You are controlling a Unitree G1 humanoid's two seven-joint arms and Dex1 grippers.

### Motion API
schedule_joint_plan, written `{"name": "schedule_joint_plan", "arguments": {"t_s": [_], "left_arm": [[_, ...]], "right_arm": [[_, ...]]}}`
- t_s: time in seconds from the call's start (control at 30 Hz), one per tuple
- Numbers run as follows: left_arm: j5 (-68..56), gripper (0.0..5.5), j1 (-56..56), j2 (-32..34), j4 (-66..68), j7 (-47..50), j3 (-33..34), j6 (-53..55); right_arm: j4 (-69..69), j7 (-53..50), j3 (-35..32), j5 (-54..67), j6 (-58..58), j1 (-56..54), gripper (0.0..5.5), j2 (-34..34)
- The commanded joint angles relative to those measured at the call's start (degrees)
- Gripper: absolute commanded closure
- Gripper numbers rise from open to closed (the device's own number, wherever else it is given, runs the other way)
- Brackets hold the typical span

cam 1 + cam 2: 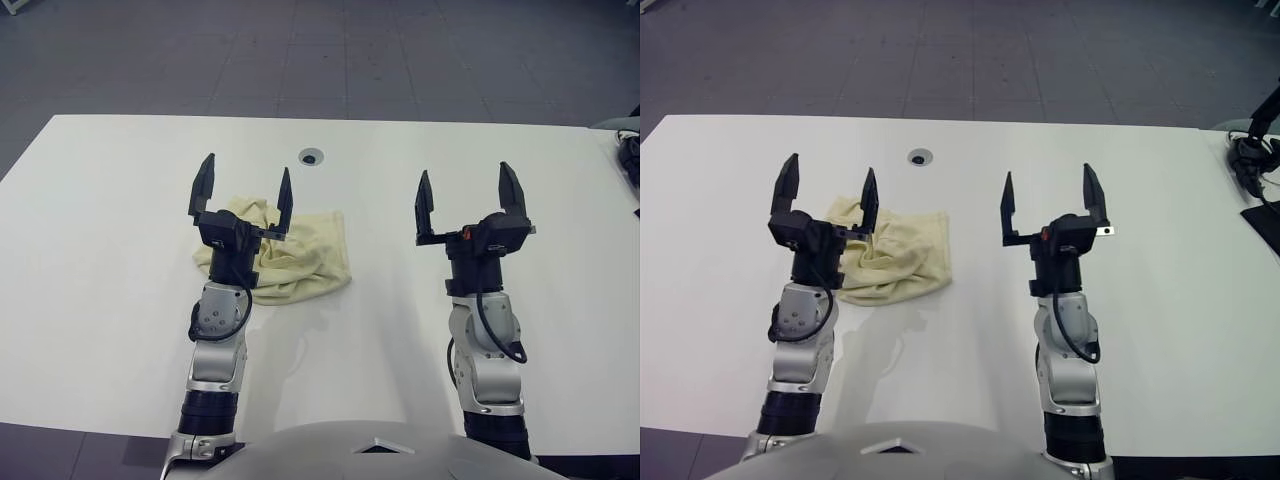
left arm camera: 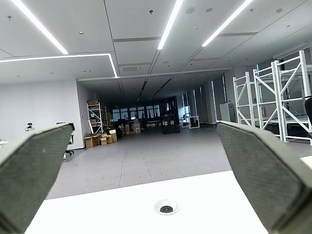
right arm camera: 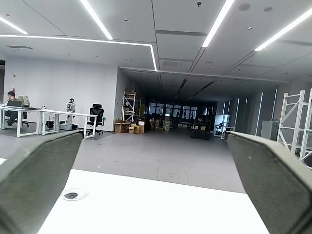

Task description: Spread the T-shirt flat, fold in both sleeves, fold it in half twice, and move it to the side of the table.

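T-shirt (image 1: 310, 255) sits crumpled on table (image 1: 100, 200), ten o'clock of centre. Left gripper (image 1: 247, 180) is above it, right gripper (image 1: 466, 178) at shirt's three o'clock. Both are wide open and empty. Spreading not begun; next calls for pinching edges apart.

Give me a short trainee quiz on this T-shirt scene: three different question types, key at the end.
1. Fill in: the left gripper and the right gripper both stand ____ (open or shut).
2. True or false: the T-shirt lies spread flat on the table.
3. Which gripper is nearer the T-shirt? A. left B. right C. both equally near
Key: 1 open; 2 false, it lies crumpled; 3 A.
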Motion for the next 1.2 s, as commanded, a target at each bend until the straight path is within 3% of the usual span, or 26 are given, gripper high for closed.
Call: {"name": "schedule_joint_plan", "arguments": {"t_s": [0.03, 0.3, 0.93, 1.0, 1.2], "left_arm": [[-0.59, 0.1, -0.87, 0.32, 0.41, -0.76, 0.0, 0.59], [2.22, 0.1, 0.15, 0.55, -0.17, 0.32, 0.27, 0.2], [3.61, 0.1, -0.09, 0.78, -2.46, 1.05, 0.98, 2.38], [-4.82, 0.1, -2.47, 0.25, -2.54, 1.29, 4.88, 8.07], [-3.17, 0.1, -11.18, 12.47, 9.64, -3.33, 10.21, 23.59]], "right_arm": [[-0.91, 0.71, -1.03, 2.71, 1.55, 0.39, 0.11, -0.18], [-1.9, 3.49, -1.17, 9.64, 5.82, 0.02, 0.11, 0.38], [-4.68, 5.11, 1.69, 9.82, 8.16, 0.43, 0.11, 0.16], [-4.35, 4.81, 1.99, 9.81, 8.17, 0.21, 0.11, 0.61], [-3.51, 3.82, 2.98, 8.58, 7.66, -0.53, 0.11, 1.74]]}}
